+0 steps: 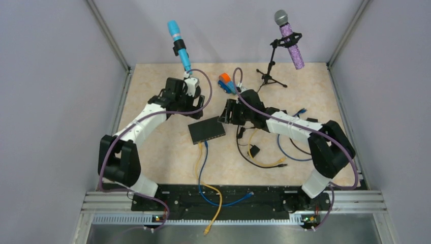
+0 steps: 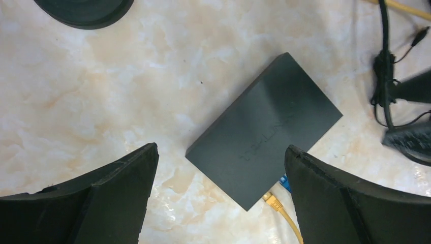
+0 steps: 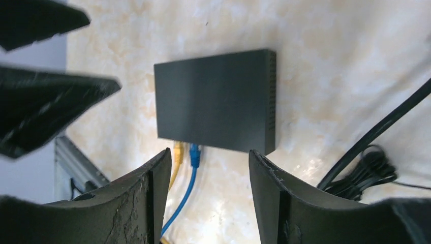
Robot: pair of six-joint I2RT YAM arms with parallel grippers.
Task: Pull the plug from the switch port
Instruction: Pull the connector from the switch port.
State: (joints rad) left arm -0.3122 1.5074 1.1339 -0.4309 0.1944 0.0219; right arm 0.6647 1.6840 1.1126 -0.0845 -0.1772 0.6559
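Observation:
The switch is a flat black box lying on the marble table, also seen in the left wrist view and the right wrist view. Two plugs sit side by side in its near side: a yellow plug and a blue plug, their cables running toward the front rail. My left gripper hovers open above the switch's back left corner. My right gripper is open above the switch's right end, its fingers near the back right corner, gripping nothing.
A cyan microphone and a purple microphone stand on stands at the back. An orange-and-blue toy lies behind the right gripper. Loose black, yellow and blue cables lie right of the switch. A metal rail runs along the front.

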